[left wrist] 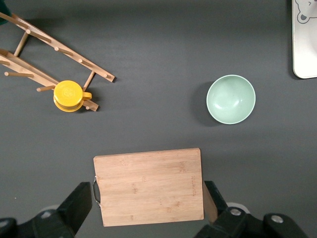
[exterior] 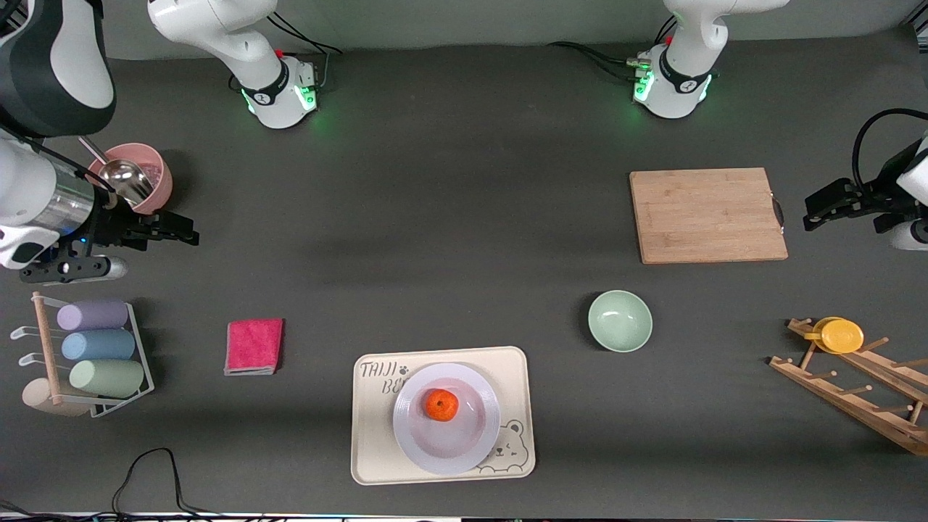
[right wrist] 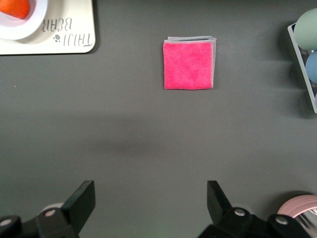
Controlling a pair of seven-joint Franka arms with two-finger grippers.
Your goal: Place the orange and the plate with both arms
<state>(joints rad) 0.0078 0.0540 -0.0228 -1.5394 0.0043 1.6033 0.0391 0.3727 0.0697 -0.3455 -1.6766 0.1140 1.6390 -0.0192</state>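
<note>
Front view: orange [exterior: 441,405] at plate [exterior: 446,418] centre, plate on bear tray [exterior: 377,457]. Orange round, rolls: pinch sides. Plate glossy, brittle: take rim at 3 o'clock. Left gripper [exterior: 823,208] over desk beside cutting board, right gripper [exterior: 170,228] over desk beside pink pot, both spread, empty, waiting.

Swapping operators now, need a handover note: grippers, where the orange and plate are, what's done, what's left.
Left gripper: open, empty, waiting up beside the cutting board at its arm's end of the table.
Right gripper: open, empty, waiting up beside the pink pot.
Orange: sits in the middle of the plate.
Plate: on the bear tray, at the table edge nearest the front camera.
Done: nothing gripped yet, as far as it shows.
Left: both arms still have to reach in; neither is near the tray.
</note>
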